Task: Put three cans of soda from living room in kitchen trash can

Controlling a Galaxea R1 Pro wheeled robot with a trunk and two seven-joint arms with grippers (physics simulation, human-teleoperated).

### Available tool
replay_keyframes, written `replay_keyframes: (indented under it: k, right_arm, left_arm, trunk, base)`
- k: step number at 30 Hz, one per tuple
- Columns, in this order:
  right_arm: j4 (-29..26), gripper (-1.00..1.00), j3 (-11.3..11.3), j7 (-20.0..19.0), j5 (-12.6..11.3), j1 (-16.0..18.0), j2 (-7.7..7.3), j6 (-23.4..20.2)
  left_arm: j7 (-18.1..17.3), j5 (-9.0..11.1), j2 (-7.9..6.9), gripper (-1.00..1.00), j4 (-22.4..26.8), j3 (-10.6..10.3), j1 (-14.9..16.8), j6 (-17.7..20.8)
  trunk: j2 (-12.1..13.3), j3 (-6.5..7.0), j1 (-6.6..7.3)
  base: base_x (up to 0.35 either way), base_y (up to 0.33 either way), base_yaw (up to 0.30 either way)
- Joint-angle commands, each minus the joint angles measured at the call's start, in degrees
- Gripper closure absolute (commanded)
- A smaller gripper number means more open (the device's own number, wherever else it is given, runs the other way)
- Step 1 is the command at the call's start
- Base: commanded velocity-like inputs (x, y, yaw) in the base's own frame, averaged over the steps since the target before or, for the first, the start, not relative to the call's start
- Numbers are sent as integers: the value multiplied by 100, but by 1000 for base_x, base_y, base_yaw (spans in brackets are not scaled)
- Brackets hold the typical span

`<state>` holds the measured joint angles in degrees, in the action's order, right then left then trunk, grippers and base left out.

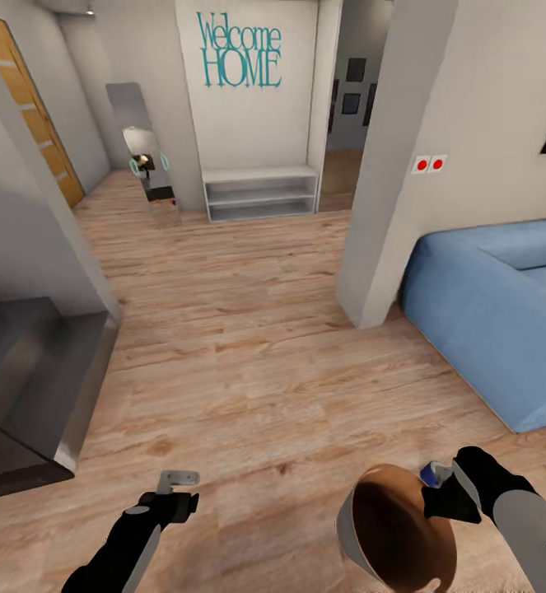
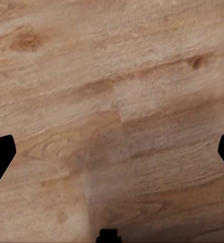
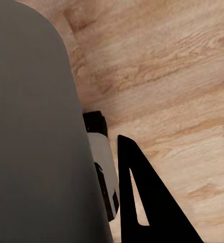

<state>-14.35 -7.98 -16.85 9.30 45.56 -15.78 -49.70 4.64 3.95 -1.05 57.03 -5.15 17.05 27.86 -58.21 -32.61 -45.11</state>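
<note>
Wood floor [image 1: 248, 362] by the sofa [image 1: 503, 305]; we carry the bin [image 1: 396, 531] pinched at its rim in the right gripper [image 1: 437, 494]; left gripper [image 1: 178, 486] spread, empty. Rim grip could slip, tipping the bin.

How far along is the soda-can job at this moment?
Nothing looks done: the trash can, gripped at its rim by the right gripper, shows only bare brown interior, as far as it can be seen. The left gripper is open and empty above the wood floor. The blue sofa is nearby. All three cans remain.
</note>
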Motion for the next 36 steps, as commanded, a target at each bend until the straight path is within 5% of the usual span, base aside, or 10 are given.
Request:
replay_keyframes:
  k: [1,7,22,36]
  right_arm:
    - [2,100,-10,-3,-42,-4,-1,-6]
    - [3,100,-27,-2,-42,-13,-8,-2]
    - [2,100,-37,-30,-42,-21,-54,18]
    - [2,100,-47,-89,-44,-21,-86,30]
  left_arm:
    - [-3,0,0,-100,-19,-43,0,3]
    - [-3,0,0,-100,-48,-302,0,8]
    - [-1,7,0,-100,-58,-357,0,1]
    - [-15,33,-17,-100,-69,-351,0,13]
  trunk:
    - [0,7,0]
    - [0,44,0]
    - [0,130,0]
    - [0,140,0]
  base:
    - [0,-212,-203]
    - [0,-260,-203]
    - [0,-261,-187]
    - [31,194,-166]
